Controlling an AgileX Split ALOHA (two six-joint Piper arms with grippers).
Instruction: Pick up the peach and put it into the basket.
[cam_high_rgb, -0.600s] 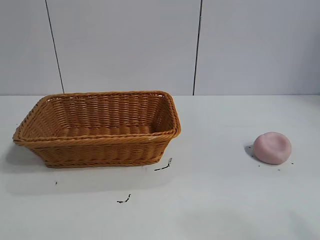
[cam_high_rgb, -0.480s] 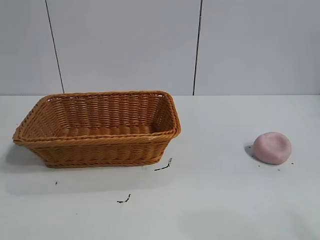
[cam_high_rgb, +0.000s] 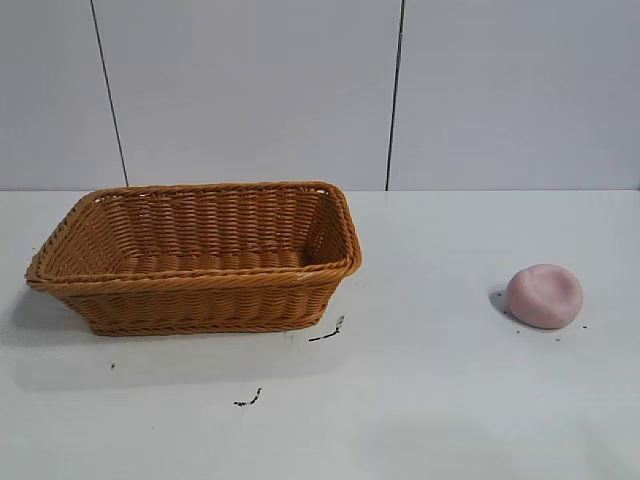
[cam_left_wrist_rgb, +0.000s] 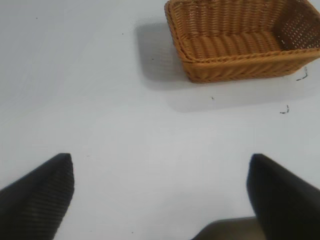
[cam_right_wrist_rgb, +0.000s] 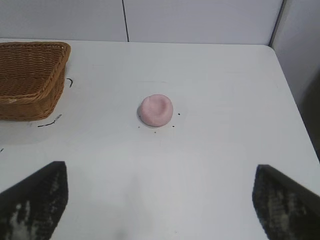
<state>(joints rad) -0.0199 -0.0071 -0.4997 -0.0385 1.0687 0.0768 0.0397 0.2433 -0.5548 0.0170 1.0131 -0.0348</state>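
Note:
The pale pink peach (cam_high_rgb: 544, 295) lies on the white table at the right; it also shows in the right wrist view (cam_right_wrist_rgb: 156, 110). The orange-brown wicker basket (cam_high_rgb: 200, 255) stands empty at the left; it also shows in the left wrist view (cam_left_wrist_rgb: 240, 40) and the right wrist view (cam_right_wrist_rgb: 30, 80). Neither arm shows in the exterior view. My right gripper (cam_right_wrist_rgb: 160, 200) is open and empty, high above the table, well short of the peach. My left gripper (cam_left_wrist_rgb: 161, 192) is open and empty, apart from the basket.
Small dark scraps (cam_high_rgb: 328, 332) lie on the table (cam_high_rgb: 420, 400) in front of the basket, with more specks around the peach. The table's edge (cam_right_wrist_rgb: 295, 110) runs well to the right of the peach in the right wrist view. A white panelled wall stands behind.

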